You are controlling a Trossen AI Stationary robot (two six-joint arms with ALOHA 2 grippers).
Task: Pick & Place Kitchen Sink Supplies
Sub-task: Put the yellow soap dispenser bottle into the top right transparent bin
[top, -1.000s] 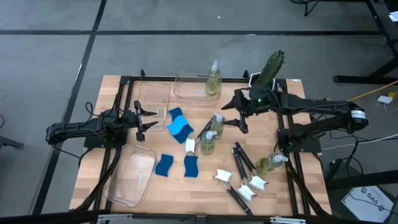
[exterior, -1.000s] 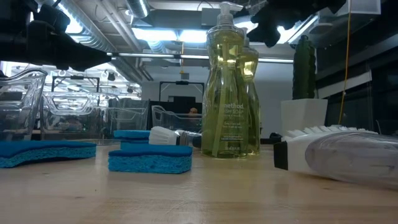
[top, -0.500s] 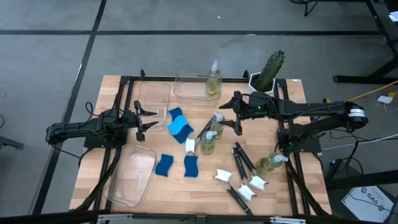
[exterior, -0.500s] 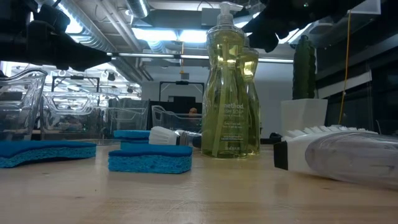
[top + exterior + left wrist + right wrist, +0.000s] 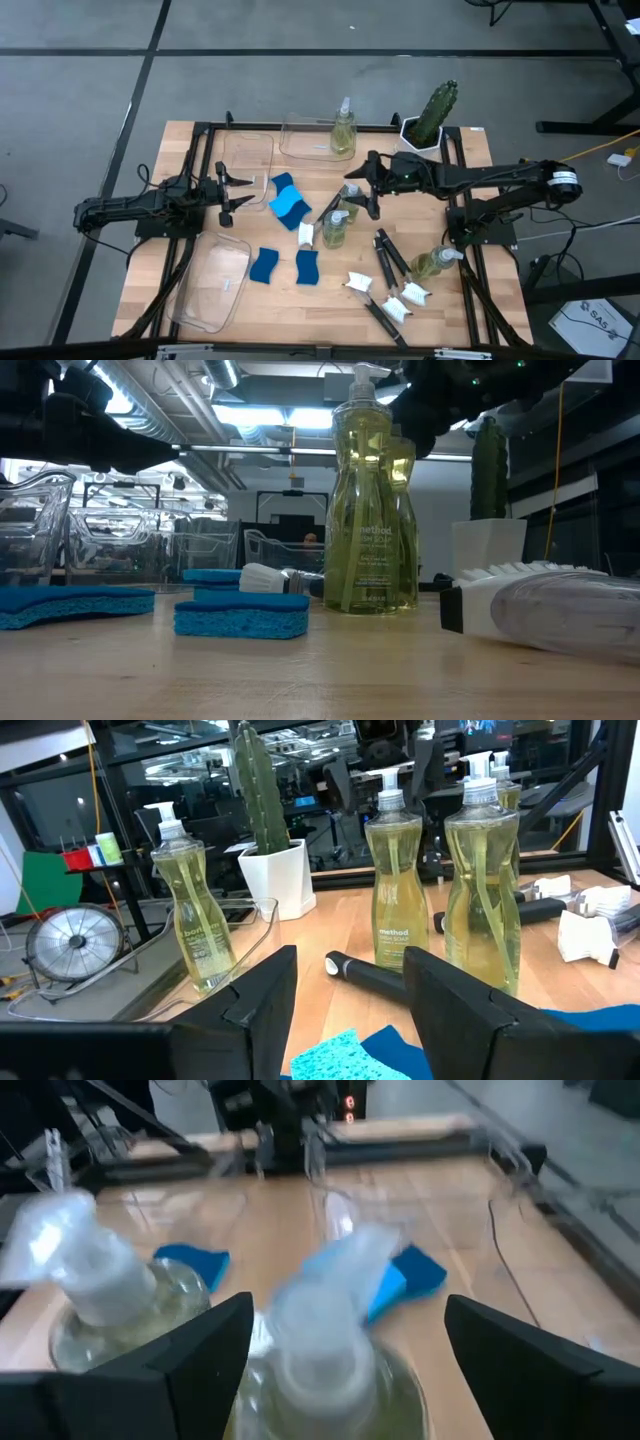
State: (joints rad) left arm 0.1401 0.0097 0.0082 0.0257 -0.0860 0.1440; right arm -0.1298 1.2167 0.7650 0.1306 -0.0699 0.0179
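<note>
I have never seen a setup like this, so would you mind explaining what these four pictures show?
It is a robot with two dark arms at a wooden table. One picture looks straight down, one looks level across the tabletop, and two come from cameras on the wrists. On the table lie soap bottles, blue sponges, dish brushes, clear bins and a potted cactus. The right gripper reaches over the two middle bottles, fingers open, one bottle's pump between them. The left gripper waits open at the left side. Nothing is held.
</note>
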